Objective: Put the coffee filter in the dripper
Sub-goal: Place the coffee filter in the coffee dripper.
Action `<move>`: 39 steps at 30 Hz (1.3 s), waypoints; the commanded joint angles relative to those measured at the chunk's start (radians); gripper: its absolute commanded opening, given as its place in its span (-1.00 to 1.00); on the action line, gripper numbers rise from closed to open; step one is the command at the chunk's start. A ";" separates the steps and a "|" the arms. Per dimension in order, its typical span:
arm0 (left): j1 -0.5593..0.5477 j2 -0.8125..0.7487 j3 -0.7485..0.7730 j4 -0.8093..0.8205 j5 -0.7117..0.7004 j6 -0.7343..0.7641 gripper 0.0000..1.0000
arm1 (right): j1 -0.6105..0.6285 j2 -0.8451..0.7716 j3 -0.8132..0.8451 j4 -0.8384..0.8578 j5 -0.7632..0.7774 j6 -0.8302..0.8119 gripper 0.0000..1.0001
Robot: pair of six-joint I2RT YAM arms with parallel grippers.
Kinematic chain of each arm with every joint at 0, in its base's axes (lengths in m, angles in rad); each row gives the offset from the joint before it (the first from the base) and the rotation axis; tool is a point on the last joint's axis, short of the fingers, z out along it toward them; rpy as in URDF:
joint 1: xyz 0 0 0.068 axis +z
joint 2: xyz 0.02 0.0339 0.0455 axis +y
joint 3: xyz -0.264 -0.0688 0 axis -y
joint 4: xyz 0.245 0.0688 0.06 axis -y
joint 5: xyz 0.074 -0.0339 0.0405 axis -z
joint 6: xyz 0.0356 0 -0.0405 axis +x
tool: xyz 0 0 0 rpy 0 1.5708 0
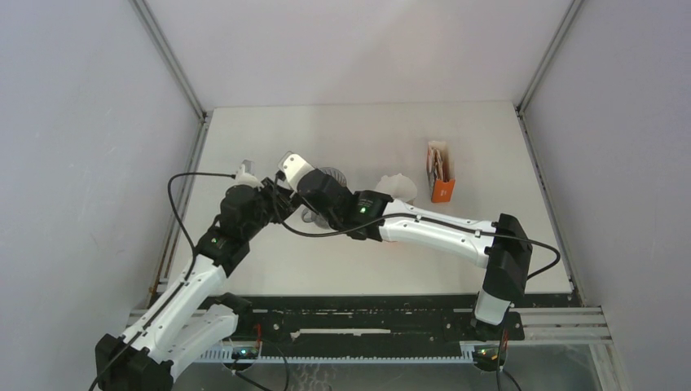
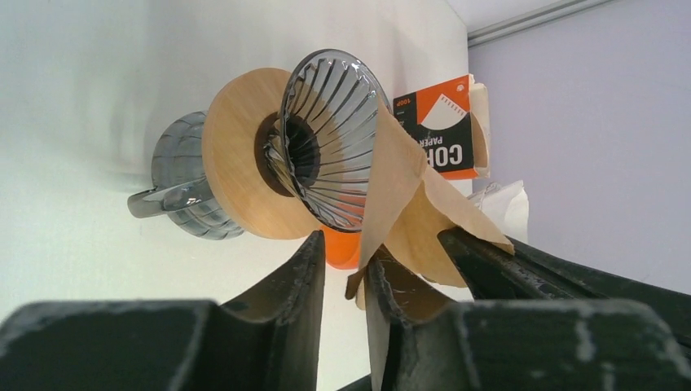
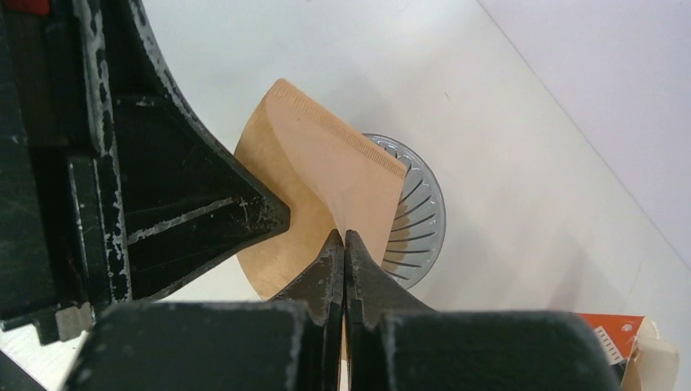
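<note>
The glass dripper [image 2: 326, 138] with its wooden collar stands on a glass server; in the top view [image 1: 332, 174] the arms mostly hide it. My right gripper [image 3: 344, 238] is shut on the brown paper filter [image 3: 326, 163], holding it opened in the air near the dripper. In the left wrist view the filter [image 2: 399, 187] hangs beside the dripper's mouth. My left gripper [image 2: 346, 273] is open, and its right finger [image 2: 391, 289] lies against the filter's lower edge. In the top view both grippers, left [image 1: 277, 199] and right [image 1: 314, 195], meet at the dripper.
An orange box of paper filters [image 1: 441, 175] stands at the back right of the white table [image 1: 367, 269]; it also shows in the left wrist view [image 2: 440, 130]. A white crumpled object [image 1: 397, 189] sits just right of the dripper. Grey walls enclose the table.
</note>
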 commanded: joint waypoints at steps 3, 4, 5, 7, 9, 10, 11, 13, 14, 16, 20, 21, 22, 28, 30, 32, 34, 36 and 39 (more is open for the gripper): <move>-0.028 0.019 0.081 -0.068 -0.075 0.084 -0.59 | -0.024 -0.043 0.057 -0.011 -0.010 0.060 -1.00; -0.027 0.022 0.090 -0.079 -0.080 0.093 -0.64 | -0.029 -0.043 0.059 -0.015 -0.020 0.064 -1.00; -0.029 0.025 0.101 -0.090 -0.083 0.100 -0.69 | -0.035 -0.042 0.061 -0.024 -0.034 0.070 -1.00; -0.029 0.036 0.125 -0.110 -0.080 0.116 -0.84 | -0.050 -0.039 0.075 -0.050 -0.065 0.087 -0.99; -0.028 0.053 0.159 -0.146 -0.075 0.135 -0.98 | -0.064 -0.030 0.087 -0.070 -0.089 0.103 -0.98; -0.029 0.063 0.183 -0.167 -0.072 0.145 -1.00 | -0.069 -0.027 0.089 -0.072 -0.092 0.107 -0.97; -0.029 0.074 0.204 -0.187 -0.068 0.151 -1.00 | -0.073 -0.023 0.089 -0.074 -0.092 0.108 -0.95; -0.030 0.096 0.244 -0.224 -0.060 0.159 -1.00 | -0.079 -0.017 0.089 -0.072 -0.090 0.108 -0.87; -0.030 0.105 0.260 -0.239 -0.060 0.159 -1.00 | -0.083 -0.014 0.086 -0.072 -0.088 0.107 -0.83; -0.029 0.124 0.292 -0.267 -0.060 0.152 -0.99 | -0.088 -0.008 0.082 -0.067 -0.086 0.109 -0.68; -0.030 0.147 0.317 -0.278 -0.040 0.112 -0.99 | -0.095 -0.005 0.066 -0.044 -0.100 0.120 -0.30; -0.030 0.150 0.318 -0.273 -0.033 0.104 -1.00 | -0.097 -0.005 0.061 -0.038 -0.108 0.123 -0.25; -0.029 0.151 0.318 -0.268 -0.027 0.096 -0.99 | -0.100 -0.005 0.057 -0.036 -0.117 0.125 -0.22; -0.030 0.153 0.312 -0.247 -0.013 0.067 -1.00 | -0.108 -0.007 0.038 -0.021 -0.179 0.147 -0.09; -0.030 0.154 0.313 -0.242 -0.008 0.059 -1.00 | -0.109 -0.005 0.026 -0.013 -0.178 0.147 -0.07; -0.030 0.155 0.315 -0.237 -0.006 0.053 -0.99 | -0.111 -0.002 0.018 -0.011 -0.180 0.149 -0.07; -0.030 0.156 0.315 -0.238 -0.006 0.047 -1.00 | -0.113 -0.003 0.002 0.003 -0.180 0.148 -0.07; -0.030 0.154 0.313 -0.238 -0.006 0.037 -1.00 | -0.113 -0.005 -0.017 0.020 -0.179 0.142 -0.06; -0.030 0.147 0.313 -0.237 -0.010 0.027 -1.00 | -0.117 -0.005 -0.036 0.032 -0.175 0.142 -0.06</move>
